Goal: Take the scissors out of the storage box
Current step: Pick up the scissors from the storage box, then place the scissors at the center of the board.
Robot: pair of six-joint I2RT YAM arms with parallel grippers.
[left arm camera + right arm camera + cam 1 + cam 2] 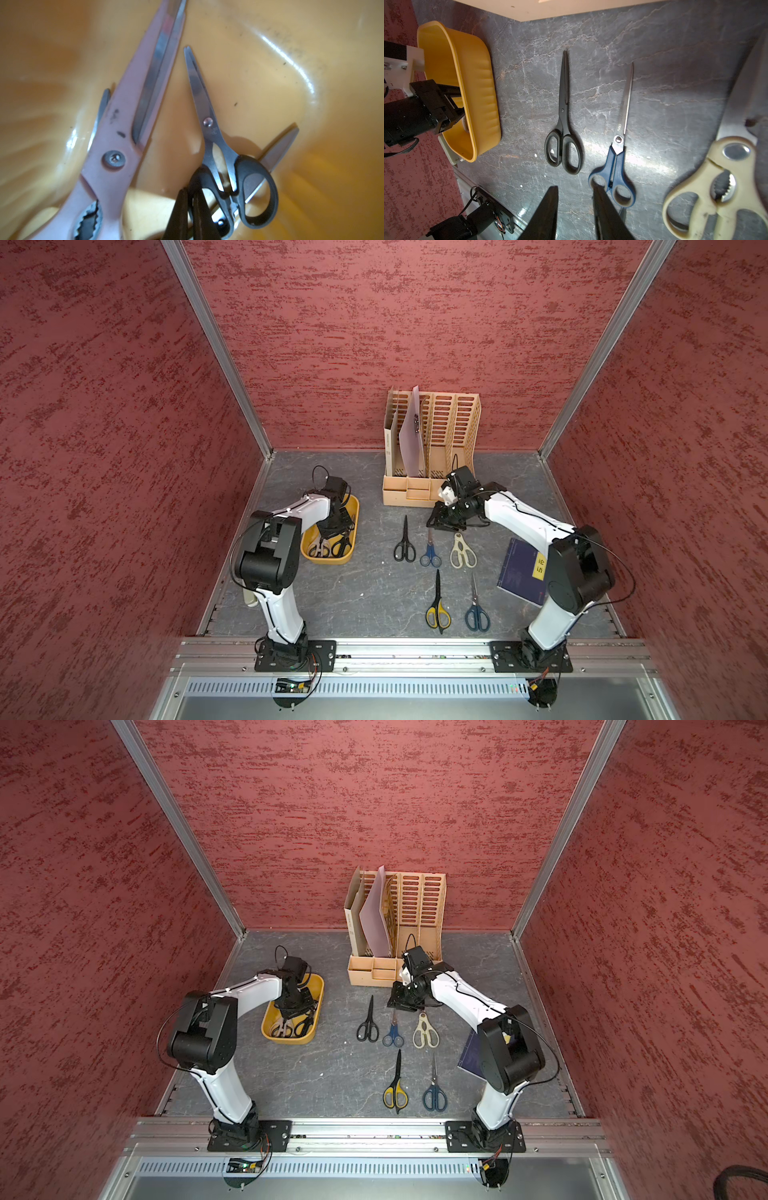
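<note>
The mustard-yellow storage box (355,517) (320,992) (477,93) sits at the left. My left gripper (332,531) (190,191) reaches down into it and is shut on a handle loop of small black-handled scissors (209,128). Pale pink shears (124,124) lie beside them, and another blade (280,149) shows underneath. Several scissors lie on the table, among them black (404,543), blue (430,551) (618,162), cream shears (462,551), yellow-and-black (437,605) and dark blue (476,610). My right gripper (446,522) (575,185) hovers open over the blue pair's blade end, holding nothing.
A tall tan slotted file organiser (432,439) stands at the back, just behind my right wrist. A dark blue book (519,572) lies at the right, partly under the right arm. Red walls close in three sides. A small cream object (250,597) sits by the left edge.
</note>
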